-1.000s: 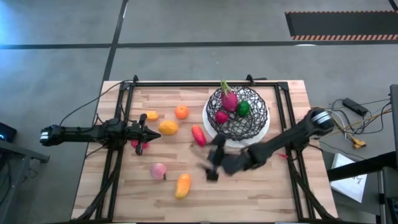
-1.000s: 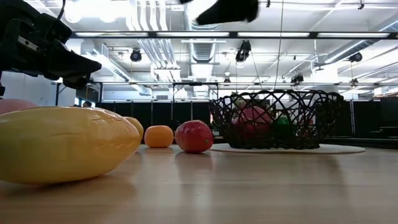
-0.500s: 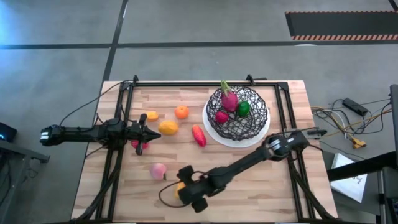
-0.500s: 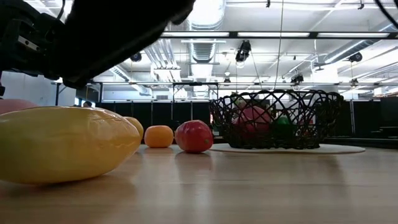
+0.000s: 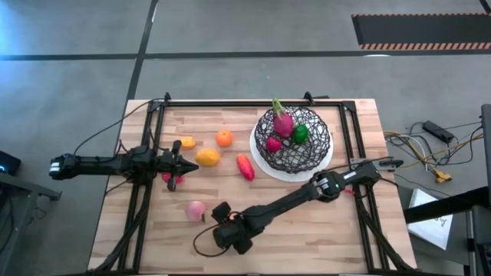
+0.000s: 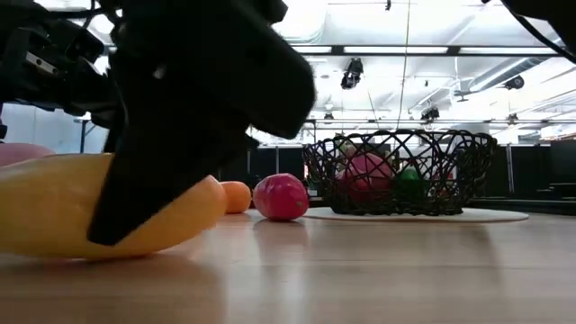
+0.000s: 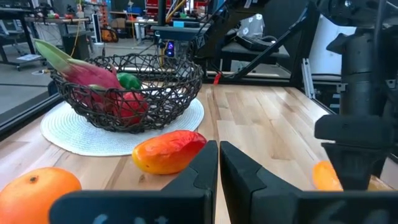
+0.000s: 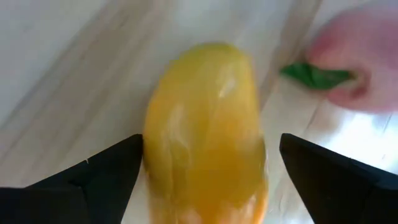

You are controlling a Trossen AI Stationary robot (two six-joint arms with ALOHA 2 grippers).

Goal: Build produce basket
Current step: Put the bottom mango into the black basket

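The black wire basket [image 5: 294,143] stands on its white round base at the far right and holds a pink dragon fruit [image 5: 282,123], a green piece [image 5: 300,133] and a red piece [image 5: 273,143]. My right gripper [image 5: 225,231] is open and low over a yellow mango-shaped piece [image 8: 205,130] near the table's front. Its fingers [image 8: 106,180] stand on either side of the piece. In the low view the gripper [image 6: 198,108] hides part of the piece [image 6: 54,211]. My left gripper [image 5: 192,162] is shut and empty at the table's left, beside a yellow-orange piece [image 5: 207,157].
Loose on the table are an orange [image 5: 223,138], a small orange piece [image 5: 186,143], a red-yellow piece [image 5: 245,166], a pale pink peach [image 5: 196,209] with a green leaf [image 8: 314,76] and a red piece [image 5: 167,179] under the left arm. A black frame [image 5: 157,107] borders the table.
My right gripper has swung from beside the basket toward the table's near left and come down over the yellow piece, which has shifted a little. In the low view it has dropped in front of the piece.
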